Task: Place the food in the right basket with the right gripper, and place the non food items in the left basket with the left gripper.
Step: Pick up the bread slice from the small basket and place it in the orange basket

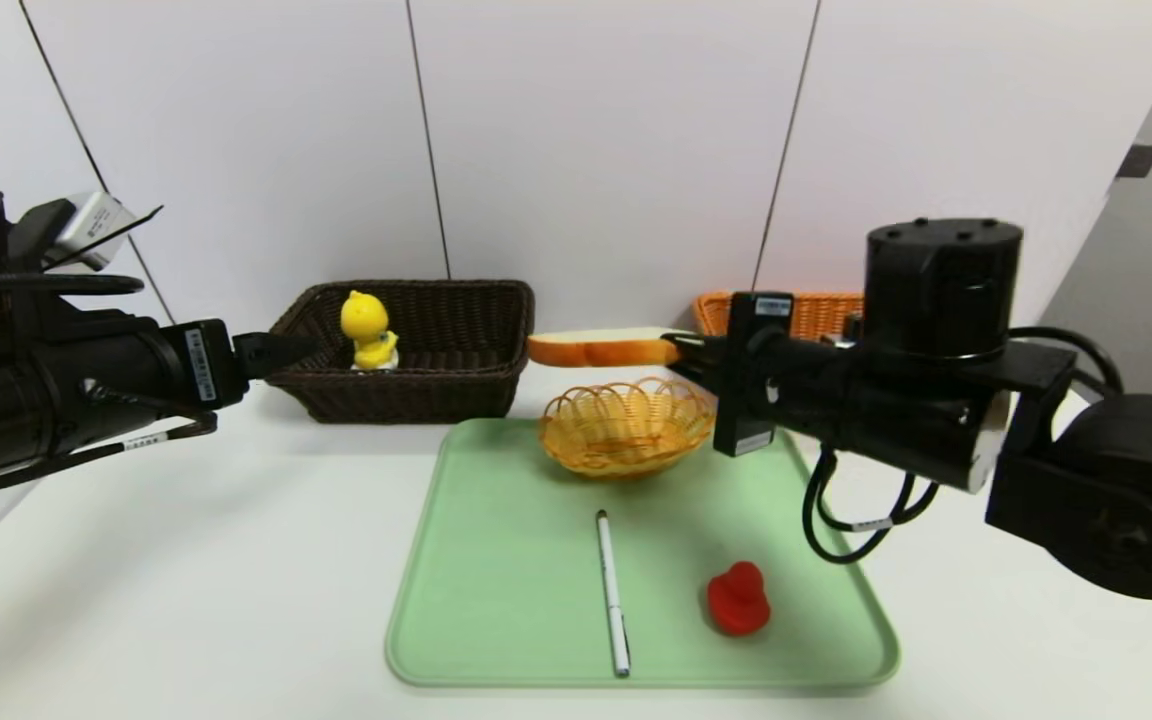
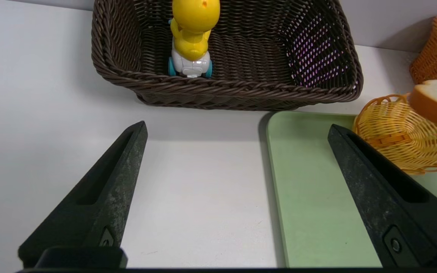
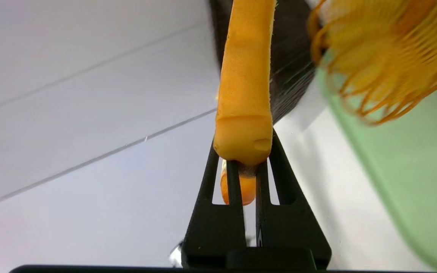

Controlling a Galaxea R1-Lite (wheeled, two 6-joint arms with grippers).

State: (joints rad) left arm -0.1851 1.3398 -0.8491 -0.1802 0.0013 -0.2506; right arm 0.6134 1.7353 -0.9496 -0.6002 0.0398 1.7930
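My right gripper [image 1: 681, 350] is shut on one end of a slice of bread [image 1: 596, 348] and holds it level in the air above the small round yellow basket [image 1: 626, 430]. In the right wrist view the tan crust of the bread [image 3: 245, 76] sticks out from between the jaws of the right gripper [image 3: 243, 153]. The orange-tan right basket [image 1: 816, 312] stands behind that arm. A yellow chick toy [image 1: 368, 330] stands in the dark brown left basket [image 1: 456, 395]. My left gripper [image 1: 271, 352] hovers open and empty beside that basket. A white pen [image 1: 612, 590] and a red rubber duck [image 1: 738, 598] lie on the green tray [image 1: 496, 600].
The left wrist view shows the left gripper [image 2: 237, 127] above bare white table at the edge of the tray [image 2: 317, 189], facing the brown basket [image 2: 241, 94] with the chick [image 2: 192, 34]. The right arm's bulk hangs over the tray's right side.
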